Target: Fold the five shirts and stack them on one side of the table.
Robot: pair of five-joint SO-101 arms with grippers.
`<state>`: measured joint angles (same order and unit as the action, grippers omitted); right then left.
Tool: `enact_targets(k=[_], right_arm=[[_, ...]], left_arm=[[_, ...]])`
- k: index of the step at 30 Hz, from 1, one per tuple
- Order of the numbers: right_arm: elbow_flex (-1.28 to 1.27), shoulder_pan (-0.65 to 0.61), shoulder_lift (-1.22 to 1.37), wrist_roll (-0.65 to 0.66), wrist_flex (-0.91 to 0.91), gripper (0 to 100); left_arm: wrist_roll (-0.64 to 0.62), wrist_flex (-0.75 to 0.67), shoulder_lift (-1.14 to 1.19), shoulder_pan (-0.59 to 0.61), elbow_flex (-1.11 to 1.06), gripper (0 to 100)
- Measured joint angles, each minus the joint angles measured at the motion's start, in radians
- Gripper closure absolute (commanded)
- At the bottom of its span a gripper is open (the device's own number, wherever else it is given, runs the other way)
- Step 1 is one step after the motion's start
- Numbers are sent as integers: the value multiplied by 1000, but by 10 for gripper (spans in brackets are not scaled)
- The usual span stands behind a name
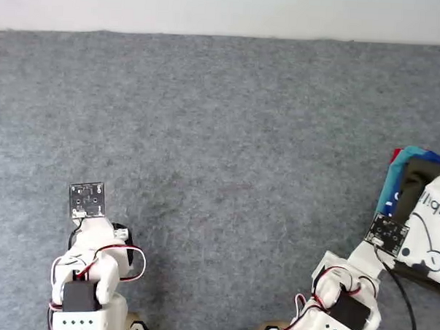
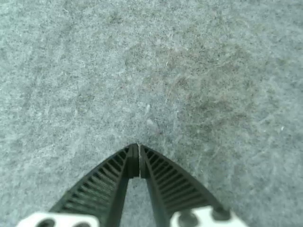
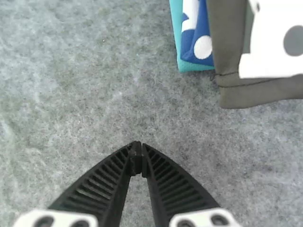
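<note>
Folded shirts [image 1: 433, 218]: stacked at one edge of the tabletop [image 1: 222, 121]; count unclear. Left tool [image 2: 138, 163], right tool [image 3: 137, 158]: jaws together, empty. Task judged essentially complete.

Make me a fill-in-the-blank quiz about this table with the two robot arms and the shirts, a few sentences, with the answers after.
In the high view, the stack of folded shirts lies at the ____ edge of the grey felt-covered table.
The top shirt of the stack is ____ with dark print.
On the left arm and the right arm, the jaws are both ____.
The arm nearer the stack is the ____ one.
Missing words: right; white; shut; right.
</note>
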<state>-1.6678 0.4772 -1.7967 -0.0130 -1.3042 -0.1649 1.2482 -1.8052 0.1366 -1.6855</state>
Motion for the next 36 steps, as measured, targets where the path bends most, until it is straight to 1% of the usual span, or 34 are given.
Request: enact_targets(k=[8,11,14,16,22,30,36], right_arm=[[0,-5,0,0,0,985],[0,-115,0,0,0,985],[0,-276,0,0,0,985],[0,-325,0,0,0,985],[0,-307,0,0,0,985],[0,-313,0,0,0,985],[0,-423,0,0,0,985]], left_arm=[[0,0,0,0,0,986],[0,0,0,0,0,986],[0,0,0,0,0,986],[0,0,0,0,0,986],[0,0,0,0,0,986],[0,0,0,0,0,986],[0,0,0,0,0,986]])
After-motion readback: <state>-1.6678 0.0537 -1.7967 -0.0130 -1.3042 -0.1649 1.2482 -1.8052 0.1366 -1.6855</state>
